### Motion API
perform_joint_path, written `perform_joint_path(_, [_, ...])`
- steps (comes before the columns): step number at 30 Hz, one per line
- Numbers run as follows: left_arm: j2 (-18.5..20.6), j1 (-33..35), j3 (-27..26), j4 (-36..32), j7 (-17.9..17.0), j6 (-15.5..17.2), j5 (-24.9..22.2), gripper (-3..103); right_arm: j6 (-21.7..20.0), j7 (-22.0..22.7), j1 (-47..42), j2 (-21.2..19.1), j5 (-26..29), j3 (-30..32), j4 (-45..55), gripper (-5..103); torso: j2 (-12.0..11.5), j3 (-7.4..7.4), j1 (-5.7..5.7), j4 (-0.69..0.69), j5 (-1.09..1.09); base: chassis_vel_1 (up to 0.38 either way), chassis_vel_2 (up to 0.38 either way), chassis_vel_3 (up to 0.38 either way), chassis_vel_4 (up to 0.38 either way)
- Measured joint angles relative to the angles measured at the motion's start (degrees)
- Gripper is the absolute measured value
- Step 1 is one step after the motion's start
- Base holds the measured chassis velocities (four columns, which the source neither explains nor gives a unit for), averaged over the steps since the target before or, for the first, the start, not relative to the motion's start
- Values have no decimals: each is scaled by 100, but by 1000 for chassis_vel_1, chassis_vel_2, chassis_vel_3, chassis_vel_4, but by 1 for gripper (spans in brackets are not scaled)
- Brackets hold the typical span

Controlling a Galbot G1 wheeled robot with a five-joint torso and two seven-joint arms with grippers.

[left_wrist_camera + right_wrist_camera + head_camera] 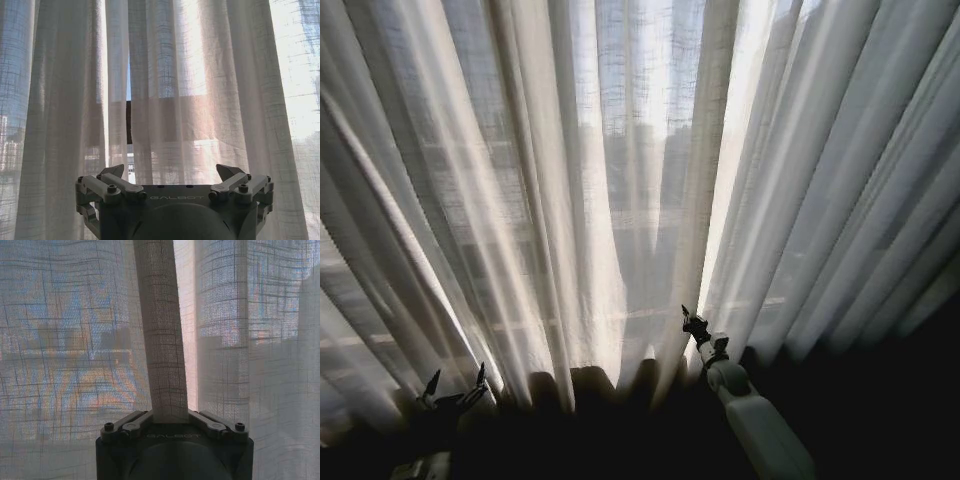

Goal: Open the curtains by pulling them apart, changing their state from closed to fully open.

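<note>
Daylit city buildings glow through the tall sheer white pleated curtains [620, 200], which hang drawn across the window with only a narrow slit showing. One risk — the thin fold could slip free if pulled too fast. The right hand [170, 416] is clamped on a pleat near the centre seam; the left hand [172, 175] hovers wide open, empty, before the left panel.

Two curtains [570, 200], two grippers.
One left gripper [453, 385], one right gripper [686, 315]; pleats too many to count.
</note>
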Motion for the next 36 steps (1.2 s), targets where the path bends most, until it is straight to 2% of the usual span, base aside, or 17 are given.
perform_joint_path(36, [0,0,0,0,0,0,0,100,94,-196,280,110,-42,-109,-296,0,0,0,0,0,-1,-352,-350,355,351])
